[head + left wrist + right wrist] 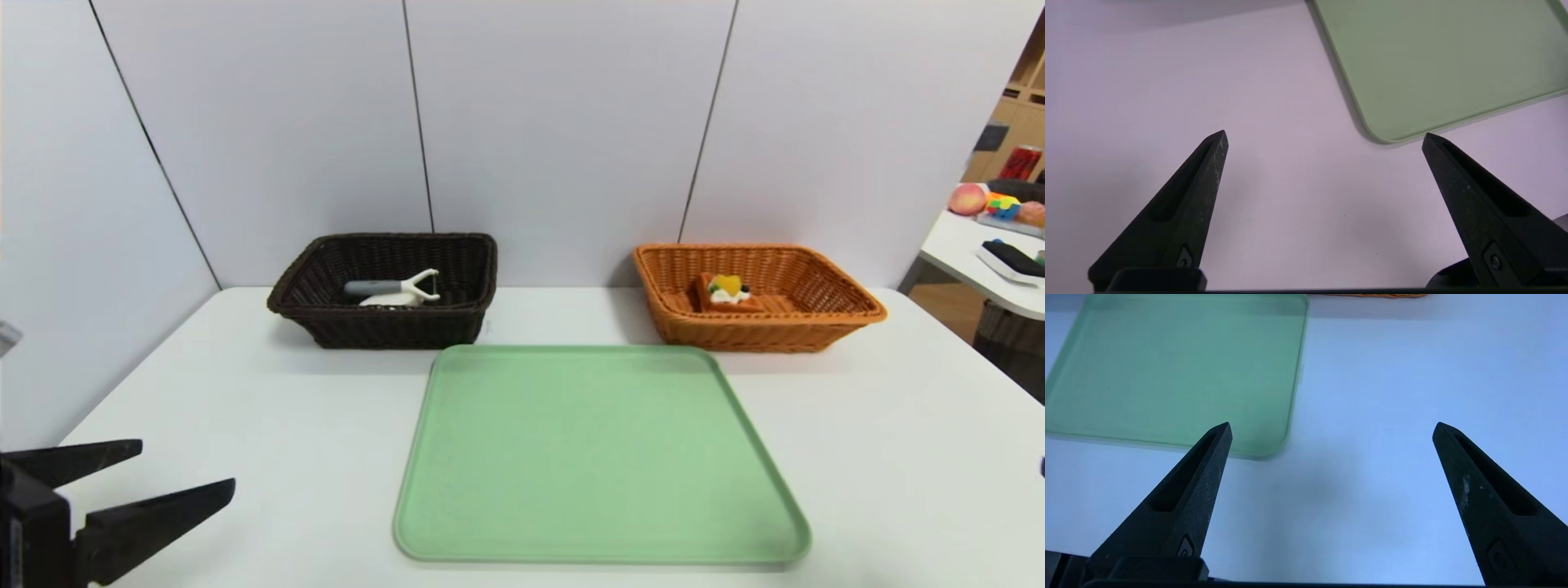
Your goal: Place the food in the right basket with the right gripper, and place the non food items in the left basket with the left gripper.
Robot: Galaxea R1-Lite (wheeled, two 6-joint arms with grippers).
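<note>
Peeler (392, 287) and soap (392, 300) lie in the dark basket (382, 318), waffle (727, 295) in the orange basket (759, 327). Left gripper (188, 463) and right gripper (1333, 424), both spread wide, hover above the table (310, 457) near the green tray (600, 457).

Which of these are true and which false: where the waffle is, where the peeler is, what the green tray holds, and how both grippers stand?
The waffle lies in the orange basket. True.
The peeler lies on the green tray. False: it is in the dark basket.
The green tray holds nothing. True.
The left gripper is shut. False: it is open, above the table beside the tray.
The right gripper is open and empty, above the table. True.
</note>
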